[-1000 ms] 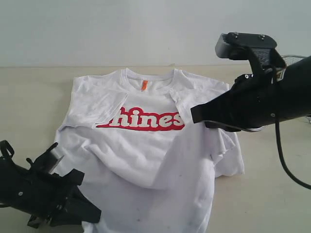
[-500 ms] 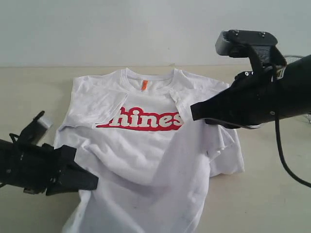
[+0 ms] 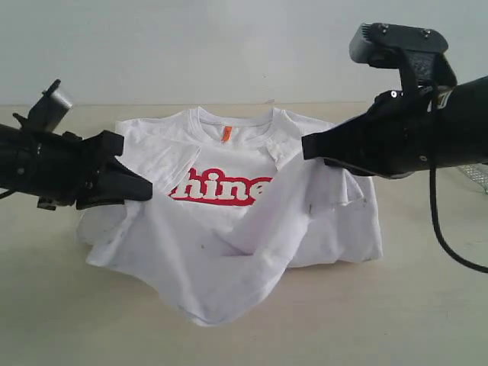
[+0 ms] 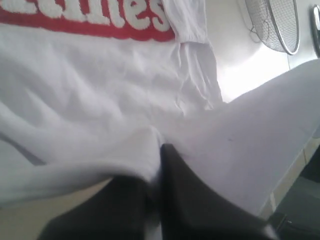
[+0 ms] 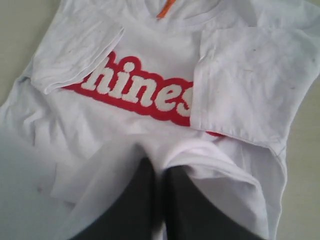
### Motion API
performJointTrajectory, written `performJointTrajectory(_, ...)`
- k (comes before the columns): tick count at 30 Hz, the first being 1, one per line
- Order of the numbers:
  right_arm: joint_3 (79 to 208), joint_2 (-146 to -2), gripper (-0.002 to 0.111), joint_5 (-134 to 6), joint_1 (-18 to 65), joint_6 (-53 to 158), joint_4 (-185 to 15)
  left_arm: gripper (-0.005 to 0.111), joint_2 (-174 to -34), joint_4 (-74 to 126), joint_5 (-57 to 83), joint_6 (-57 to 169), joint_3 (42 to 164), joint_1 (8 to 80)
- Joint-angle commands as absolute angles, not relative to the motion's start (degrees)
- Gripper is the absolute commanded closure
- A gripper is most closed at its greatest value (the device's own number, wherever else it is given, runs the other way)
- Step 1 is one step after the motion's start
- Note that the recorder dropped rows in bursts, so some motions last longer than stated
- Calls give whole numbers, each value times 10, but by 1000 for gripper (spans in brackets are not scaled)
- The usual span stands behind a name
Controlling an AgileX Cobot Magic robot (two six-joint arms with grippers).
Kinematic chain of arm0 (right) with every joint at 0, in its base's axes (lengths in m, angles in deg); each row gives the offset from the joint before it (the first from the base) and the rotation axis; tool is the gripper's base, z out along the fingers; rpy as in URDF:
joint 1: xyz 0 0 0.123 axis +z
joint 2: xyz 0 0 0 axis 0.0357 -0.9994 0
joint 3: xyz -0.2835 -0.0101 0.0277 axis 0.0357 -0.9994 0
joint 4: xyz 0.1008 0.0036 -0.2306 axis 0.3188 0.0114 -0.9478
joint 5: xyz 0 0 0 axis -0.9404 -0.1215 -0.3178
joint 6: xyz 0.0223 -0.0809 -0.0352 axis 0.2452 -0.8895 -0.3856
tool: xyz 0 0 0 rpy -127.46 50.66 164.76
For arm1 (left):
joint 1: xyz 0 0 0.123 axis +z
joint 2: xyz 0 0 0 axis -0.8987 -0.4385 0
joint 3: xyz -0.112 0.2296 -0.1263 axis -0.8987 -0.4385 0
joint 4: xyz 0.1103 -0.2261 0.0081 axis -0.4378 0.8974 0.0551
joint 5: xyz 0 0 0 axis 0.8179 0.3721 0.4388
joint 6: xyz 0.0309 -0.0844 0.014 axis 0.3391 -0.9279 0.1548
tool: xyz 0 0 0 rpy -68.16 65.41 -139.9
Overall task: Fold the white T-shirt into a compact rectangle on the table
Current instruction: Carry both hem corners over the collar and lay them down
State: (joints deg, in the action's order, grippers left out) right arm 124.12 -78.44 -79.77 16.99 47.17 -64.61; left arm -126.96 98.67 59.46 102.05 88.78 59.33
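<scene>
The white T-shirt [image 3: 229,229] lies chest up on the beige table [image 3: 412,320], sleeves folded in, red lettering [image 3: 221,188] and orange neck tag [image 3: 226,133] showing. Both lower corners of its hem are lifted off the table, and the cloth sags between them in a hanging fold. My left gripper [image 3: 145,191] is shut on the hem's left corner, above the shirt's left side. My right gripper [image 3: 306,149] is shut on the right corner, above the right sleeve. The wrist views show cloth pinched between the black fingers of the left gripper [image 4: 160,150] and of the right gripper [image 5: 159,167].
A round wire-mesh basket [image 4: 275,22] stands on the table beyond the shirt's right side; its edge [image 3: 476,174] peeks out behind my right arm. A pale wall runs behind the table. Bare table [image 3: 91,320] surrounds the shirt in front and at both sides.
The left gripper has risen from the table's front edge and moved toward the collar, carrying the hem. The right gripper has risen a little. The shirt's lower half now hangs folded over its chest.
</scene>
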Motion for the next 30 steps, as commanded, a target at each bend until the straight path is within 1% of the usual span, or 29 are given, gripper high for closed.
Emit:
performJointTrajectory(1, 1248, -800, 109, -768, 135, 473, -649, 102, -1265, 971, 566, 1005, 908, 603)
performJointTrajectory(8, 1276, -828, 109, -760, 117, 472, -647, 102, -1265, 969, 553, 1005, 929, 641)
performJointTrajectory(13, 1299, -856, 109, -755, 117, 472, -646, 102, -1277, 976, 534, 1008, 956, 643)
performJointTrajectory(20, 1300, -883, 109, -718, 117, 473, -645, 102, -1339, 990, 538, 1011, 1008, 643)
performJointTrajectory(28, 1305, -947, 109, -631, 117, 473, -645, 102, -1383, 991, 496, 1025, 1048, 643)
performJointTrajectory(30, 1326, -970, 109, -631, 117, 473, -645, 102, -1395, 991, 489, 1025, 1060, 643)
